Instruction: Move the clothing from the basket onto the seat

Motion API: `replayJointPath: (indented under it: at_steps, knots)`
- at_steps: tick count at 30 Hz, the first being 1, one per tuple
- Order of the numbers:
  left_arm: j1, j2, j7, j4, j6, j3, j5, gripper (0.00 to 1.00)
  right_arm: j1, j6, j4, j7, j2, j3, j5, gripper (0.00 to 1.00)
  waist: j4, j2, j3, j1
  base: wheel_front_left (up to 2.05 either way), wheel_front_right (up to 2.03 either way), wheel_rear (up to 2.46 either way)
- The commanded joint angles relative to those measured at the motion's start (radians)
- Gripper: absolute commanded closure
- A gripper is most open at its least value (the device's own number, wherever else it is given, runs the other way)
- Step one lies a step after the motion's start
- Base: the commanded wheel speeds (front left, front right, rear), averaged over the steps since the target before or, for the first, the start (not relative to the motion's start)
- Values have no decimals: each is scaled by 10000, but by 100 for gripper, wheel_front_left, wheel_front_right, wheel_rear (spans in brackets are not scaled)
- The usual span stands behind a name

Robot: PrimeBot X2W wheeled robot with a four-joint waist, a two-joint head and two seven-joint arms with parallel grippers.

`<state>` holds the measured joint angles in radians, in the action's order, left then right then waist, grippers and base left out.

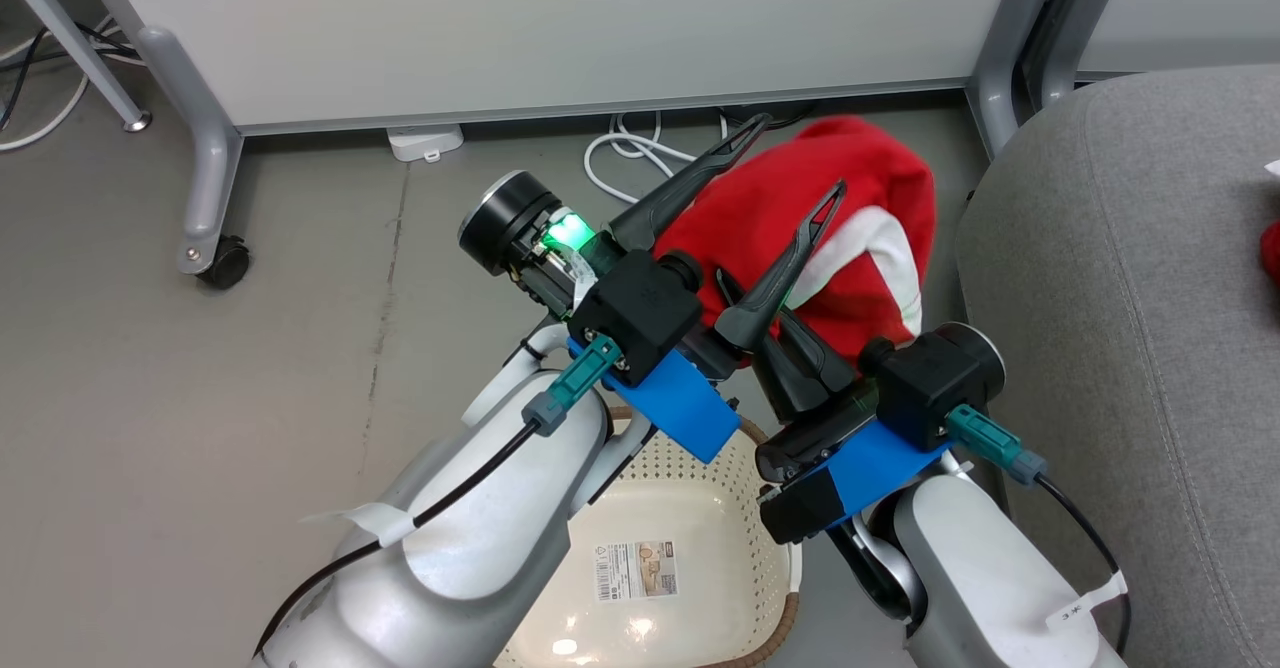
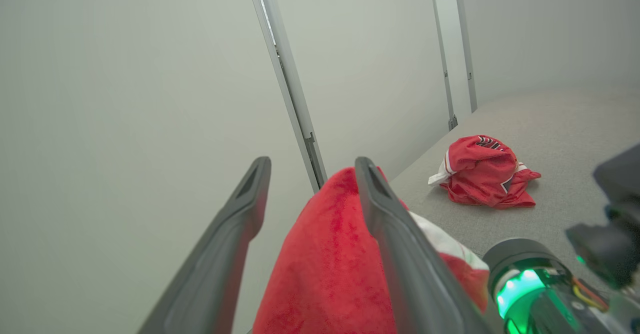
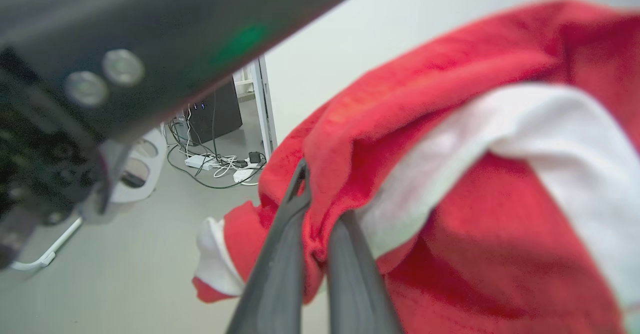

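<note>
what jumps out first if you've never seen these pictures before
The bright red garment with white trim hangs in mid-air over the grey floor. The right gripper is shut on it and the left gripper stands open around it. Next comes the cream basket below the arms, its visible bottom bare but for a label, then a second red garment crumpled on the grey seat at the right.
</note>
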<state>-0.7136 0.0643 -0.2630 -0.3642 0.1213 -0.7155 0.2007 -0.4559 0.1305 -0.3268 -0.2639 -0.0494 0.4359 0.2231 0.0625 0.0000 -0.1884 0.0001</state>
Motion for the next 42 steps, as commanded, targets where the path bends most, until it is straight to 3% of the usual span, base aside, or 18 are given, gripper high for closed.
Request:
replayJointPath:
  at_steps: [1, 22, 42]
  knots:
    - [-12, -7, -26, 12, 23, 73, -92, 0, 8, 5, 51, -8, -18, -37, 45, 100, -7, 0, -13, -1, 0, 0, 0]
    - [-83, 46, -26, -17, 39, 134, -319, 0, 80, 5, 102, -7, -18, -507, 51, 100, -531, 0, -345, -1, 0, 0, 0]
    - [-345, 318, -26, -192, 114, -366, -185, 0, 368, 5, 509, -7, -17, -2281, -157, 100, -2399, 0, -1024, -1, 0, 0, 0]
